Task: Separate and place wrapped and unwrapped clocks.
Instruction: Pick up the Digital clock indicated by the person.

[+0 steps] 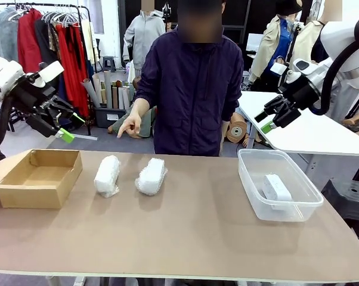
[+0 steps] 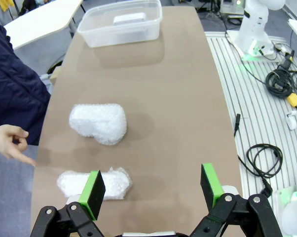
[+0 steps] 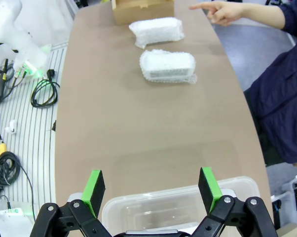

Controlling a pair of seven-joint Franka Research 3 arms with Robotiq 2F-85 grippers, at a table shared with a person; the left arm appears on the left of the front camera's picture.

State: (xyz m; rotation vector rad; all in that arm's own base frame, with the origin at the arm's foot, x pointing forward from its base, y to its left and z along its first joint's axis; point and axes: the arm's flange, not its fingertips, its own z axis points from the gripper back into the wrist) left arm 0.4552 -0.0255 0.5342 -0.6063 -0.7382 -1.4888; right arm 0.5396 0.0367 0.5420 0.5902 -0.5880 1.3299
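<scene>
Two bubble-wrapped clocks lie side by side on the brown table [image 1: 197, 238], left of its middle. The left bundle [image 1: 107, 174] and the right bundle [image 1: 151, 176] are near each other but apart, both lying lengthwise from near to far. The bare white clock [image 1: 277, 187] lies well off to the right, on the floor of a clear plastic tub [image 1: 244, 174] whose walls stand all around it.

Left of the bundles sits an open cardboard box [image 1: 21, 195], near the left bundle but not touching it, with a flap folded out on its left side. At the far side stands a person in a dark jacket. One hand [image 1: 130, 124] is held just beyond the table's far edge, behind the bundles, with the forefinger stretched out.

The left gripper [image 1: 71, 126] hangs in the air at the left, above the box's far side, its jaws wide and holding nothing. The right gripper [image 1: 263, 121] hangs high above the tub's far end, also spread wide and holding nothing.

Behind the right gripper stands a white table [image 1: 310, 134], and a clothes rack [image 1: 54, 30] stands far off at the left. Cables [image 2: 262, 158] lie on the ribbed platform on the robot's side.
</scene>
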